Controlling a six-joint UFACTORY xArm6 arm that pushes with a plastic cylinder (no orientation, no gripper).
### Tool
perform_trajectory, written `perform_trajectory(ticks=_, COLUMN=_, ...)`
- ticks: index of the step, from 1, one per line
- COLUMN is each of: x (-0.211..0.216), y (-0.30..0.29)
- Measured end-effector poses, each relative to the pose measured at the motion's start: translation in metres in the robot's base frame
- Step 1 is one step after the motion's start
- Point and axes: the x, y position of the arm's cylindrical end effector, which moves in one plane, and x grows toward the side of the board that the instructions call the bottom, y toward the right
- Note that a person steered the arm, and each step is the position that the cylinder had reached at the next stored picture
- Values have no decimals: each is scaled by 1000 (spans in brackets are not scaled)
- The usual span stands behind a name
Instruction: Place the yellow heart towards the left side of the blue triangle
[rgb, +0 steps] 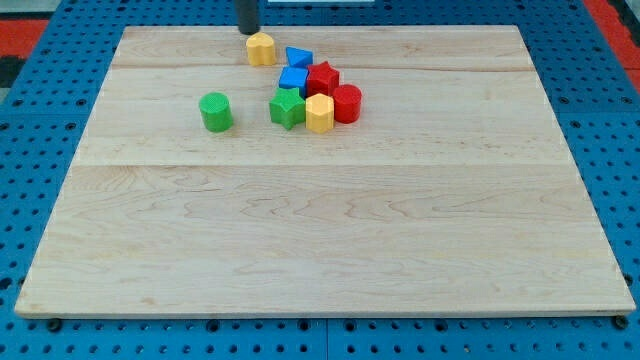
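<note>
Wooden board (320, 230) on blue pegboard (40, 80). Landmark: blue triangle (298, 58), near board's top edge. Green cylinder (215, 111) well left of it and lower, alone. My tip (247, 30) upper left of triangle, just above yellow heart (261, 48) (contact unclear); bare rod, nothing grasped. Yellow heart just left of triangle, small gap. Below triangle: blue cube (293, 79), then green star (288, 108). Lower right: red star (322, 78), yellow hexagonal block (319, 113), red cylinder (346, 103), all clustered, touching.
</note>
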Motion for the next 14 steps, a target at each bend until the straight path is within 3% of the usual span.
perform_trajectory(ticks=2, x=52, y=-12)
perform_trajectory(ticks=3, x=57, y=37)
perform_trajectory(ticks=6, x=45, y=-38)
perform_trajectory(ticks=7, x=64, y=-44)
perform_trajectory(ticks=8, x=112, y=-12)
perform_trajectory(ticks=9, x=114, y=22)
perform_trajectory(ticks=10, x=72, y=14)
perform_trajectory(ticks=11, x=38, y=59)
perform_trajectory(ticks=12, x=76, y=113)
perform_trajectory(ticks=13, x=100, y=74)
perform_trajectory(ticks=14, x=88, y=101)
